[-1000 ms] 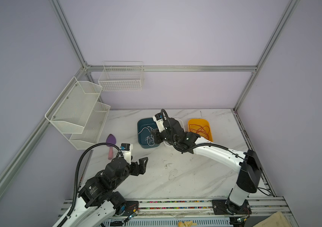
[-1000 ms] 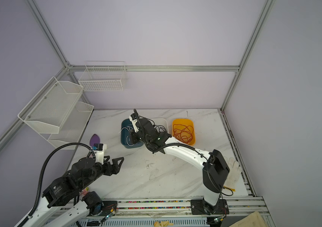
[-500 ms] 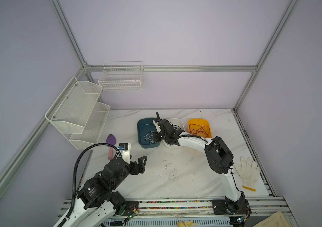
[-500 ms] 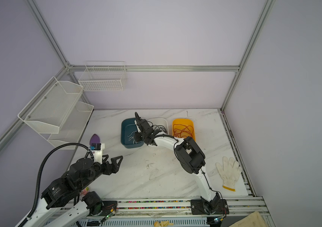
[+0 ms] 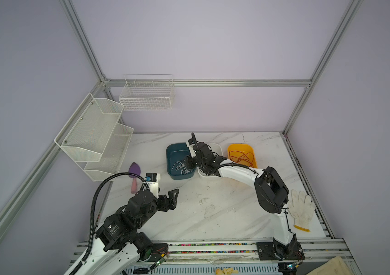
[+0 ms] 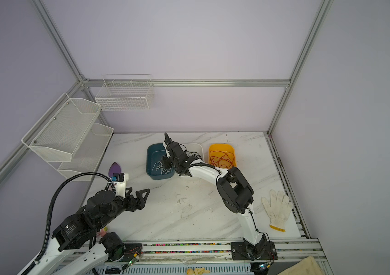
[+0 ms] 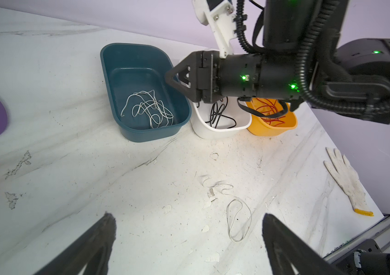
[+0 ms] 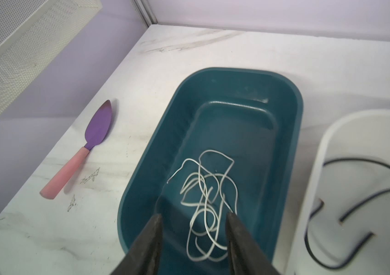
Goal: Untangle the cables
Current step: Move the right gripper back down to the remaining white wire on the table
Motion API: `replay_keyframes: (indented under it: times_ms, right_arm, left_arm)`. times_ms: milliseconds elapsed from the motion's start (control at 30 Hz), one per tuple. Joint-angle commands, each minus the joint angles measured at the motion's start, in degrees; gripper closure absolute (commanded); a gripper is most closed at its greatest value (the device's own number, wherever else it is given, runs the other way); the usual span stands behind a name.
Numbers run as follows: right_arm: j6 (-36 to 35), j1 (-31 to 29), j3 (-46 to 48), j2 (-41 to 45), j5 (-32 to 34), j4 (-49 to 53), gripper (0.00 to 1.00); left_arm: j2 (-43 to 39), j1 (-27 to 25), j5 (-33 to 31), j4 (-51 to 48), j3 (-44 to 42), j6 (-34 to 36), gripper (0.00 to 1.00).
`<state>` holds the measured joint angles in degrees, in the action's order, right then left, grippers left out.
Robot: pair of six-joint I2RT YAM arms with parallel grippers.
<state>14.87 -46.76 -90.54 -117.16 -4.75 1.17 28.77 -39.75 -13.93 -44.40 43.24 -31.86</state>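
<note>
Near left: left gripper (image 7: 186, 220) gaping, empty; one thin white wire loop (image 7: 229, 209) loose on the marble table (image 7: 70, 166). Farther: right gripper (image 8: 194, 215) part-open over tangled white cables (image 8: 209, 202) in the teal plastic tub (image 8: 236, 71), seemingly holding none. Mostly sorted by colour; stray loop left to bin.

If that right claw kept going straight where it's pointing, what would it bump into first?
Most likely the white cable heaped in the teal bin: seen from its wrist, the right gripper has its open jaws framing that heap. How far above it the gripper hangs is unclear.
</note>
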Motion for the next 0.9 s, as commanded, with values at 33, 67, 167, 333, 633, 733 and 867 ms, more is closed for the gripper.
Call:
replay_keyframes:
  times_ms: [33, 67, 167, 333, 633, 733, 867]
  right_arm:
    - [-1.3, -1.9, 8.2, 11.8, 2.9, 0.1, 0.51]
    - [-1.4, -2.9, 11.5, 14.3, 3.8, 0.3, 0.51]
    - [-0.7, -5.9, 21.5, 21.4, 6.6, -0.4, 0.50]
    - [2.9, -9.9, 34.6, 29.4, 9.8, -0.9, 0.49]
    - [8.6, -16.3, 43.7, 31.1, 16.7, 1.0, 0.47]
    - [8.8, -16.4, 45.1, 30.4, 17.4, -0.5, 0.47]
    - [8.0, -16.4, 44.7, 27.5, 18.2, -1.0, 0.47]
  left_arm:
    - [0.7, 0.5, 0.0, 1.5, -0.1, 1.1, 0.04]
    - [0.8, 0.5, 0.3, 1.6, -0.1, 1.1, 0.05]
    - [1.2, 0.6, 0.8, 1.7, -0.1, 1.2, 0.04]
    - [1.6, 1.0, 1.4, 1.8, -0.1, 1.4, 0.04]
    - [1.6, 1.1, 1.9, 1.8, -0.2, 1.5, 0.04]
    - [1.7, 1.1, 1.9, 1.9, -0.2, 1.5, 0.04]
    - [2.2, 1.1, 2.1, 1.9, -0.1, 1.5, 0.04]
